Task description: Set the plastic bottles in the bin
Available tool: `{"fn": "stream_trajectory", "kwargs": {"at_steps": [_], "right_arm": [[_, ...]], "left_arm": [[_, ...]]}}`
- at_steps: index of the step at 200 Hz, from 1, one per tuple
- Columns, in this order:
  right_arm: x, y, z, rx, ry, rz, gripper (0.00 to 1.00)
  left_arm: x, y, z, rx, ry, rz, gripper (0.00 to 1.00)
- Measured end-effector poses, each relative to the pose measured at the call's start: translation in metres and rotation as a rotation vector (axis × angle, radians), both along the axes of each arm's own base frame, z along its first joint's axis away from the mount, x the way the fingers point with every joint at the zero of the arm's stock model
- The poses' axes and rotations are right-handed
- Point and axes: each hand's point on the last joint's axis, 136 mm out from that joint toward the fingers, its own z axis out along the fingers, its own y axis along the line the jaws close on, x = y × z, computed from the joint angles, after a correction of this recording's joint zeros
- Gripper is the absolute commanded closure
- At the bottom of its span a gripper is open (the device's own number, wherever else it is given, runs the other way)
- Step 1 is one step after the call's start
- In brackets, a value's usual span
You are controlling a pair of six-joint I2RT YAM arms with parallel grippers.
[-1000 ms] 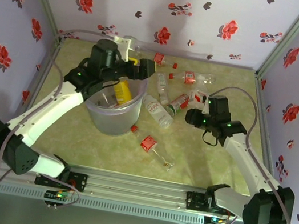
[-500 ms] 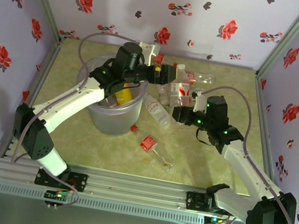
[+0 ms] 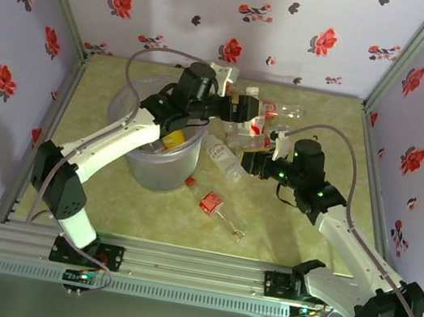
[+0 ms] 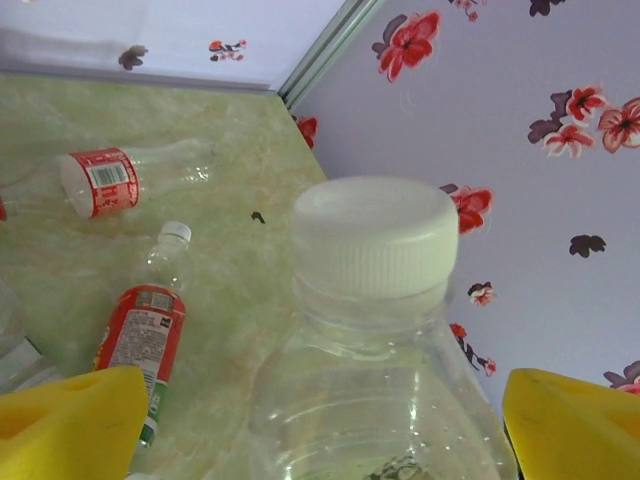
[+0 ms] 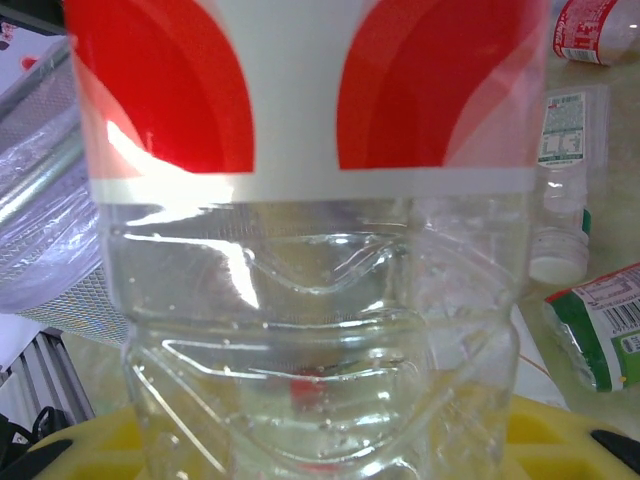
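My left gripper (image 3: 248, 116) reaches past the bin (image 3: 133, 163) to the bottles at the back of the table. In the left wrist view a clear plastic bottle with a white cap (image 4: 375, 330) stands between its yellow fingers (image 4: 70, 420), and the left gripper (image 4: 330, 415) is open around it with a gap on the left side. My right gripper (image 3: 256, 164) is shut on a clear bottle with a red-and-white label (image 5: 310, 250), held right of the bin. A yellow bottle (image 3: 172, 140) lies inside the bin.
Loose bottles lie on the green table: a red-labelled one (image 3: 209, 202) in front of the bin, a clear one (image 3: 224, 159) beside it, others at the back (image 3: 274, 109). Two red-labelled bottles (image 4: 140, 335) (image 4: 100, 182) lie beyond the left fingers. Floral walls close in three sides.
The left arm swung from over the bin to the back bottles, and its jaws now straddle the white-capped bottle. The right arm carried its bottle left, toward the bin.
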Motion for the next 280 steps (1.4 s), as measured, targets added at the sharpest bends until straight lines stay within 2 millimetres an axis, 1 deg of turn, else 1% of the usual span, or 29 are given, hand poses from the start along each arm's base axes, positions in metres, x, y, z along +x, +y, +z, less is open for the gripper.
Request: {"fn": "stream_trajectory", "kwargs": {"at_steps": [33,80,95,113,122,133,156,170,182,195,205,216,220,228,236,256,280], "right_arm": [[-0.001,0.001,0.001,-0.004,-0.009,0.008,0.67],[0.000,0.000,0.002,-0.012,-0.023,0.003,0.67],[0.001,-0.001,0.004,-0.015,-0.032,-0.005,0.66],[0.002,-0.002,0.006,-0.015,-0.042,-0.011,0.66],[0.002,-0.002,0.007,-0.014,-0.046,-0.011,0.66],[0.002,-0.003,0.009,-0.012,-0.051,-0.014,0.66],[0.002,-0.003,0.008,-0.013,-0.051,-0.014,0.65],[0.002,-0.003,0.008,-0.017,-0.056,-0.016,0.63],[0.003,-0.003,0.009,-0.019,-0.060,-0.020,0.58],[0.003,-0.004,0.009,-0.021,-0.060,-0.024,0.54],[0.004,-0.004,0.008,-0.021,-0.059,-0.025,0.39],[0.004,-0.004,0.008,-0.026,-0.063,-0.025,0.19],[0.004,-0.004,0.008,-0.024,-0.061,-0.027,0.15],[0.004,-0.005,0.008,-0.029,-0.068,-0.027,0.04],[0.004,-0.006,0.009,-0.035,-0.075,-0.029,0.01],[0.004,-0.012,0.013,-0.048,-0.093,-0.060,0.01],[-0.001,-0.027,0.024,-0.065,-0.133,-0.117,0.01]], "left_arm": [[-0.007,-0.008,0.002,0.003,0.001,-0.021,0.15],[-0.010,-0.010,0.004,0.011,-0.008,-0.031,0.20],[-0.009,-0.011,0.003,0.019,-0.007,-0.032,0.20],[-0.010,-0.012,0.001,0.027,-0.006,-0.034,0.14],[-0.010,-0.013,0.000,0.030,-0.003,-0.035,0.14],[-0.010,-0.014,-0.002,0.034,0.000,-0.036,0.18],[-0.011,-0.016,0.000,0.035,-0.007,-0.043,0.33],[-0.012,-0.017,0.003,0.033,-0.013,-0.045,0.42],[-0.012,-0.018,0.004,0.032,-0.017,-0.050,0.46],[-0.012,-0.019,0.004,0.032,-0.017,-0.051,0.47],[-0.012,-0.020,0.003,0.032,-0.016,-0.051,0.46],[-0.011,-0.020,0.003,0.033,-0.016,-0.051,0.46],[-0.011,-0.020,0.003,0.033,-0.016,-0.051,0.46],[-0.011,-0.020,0.004,0.032,-0.017,-0.050,0.46],[-0.011,-0.020,0.005,0.033,-0.019,-0.051,0.46],[-0.009,-0.022,0.008,0.033,-0.025,-0.052,0.46],[-0.006,-0.020,0.018,0.026,-0.048,-0.050,0.46]]}}
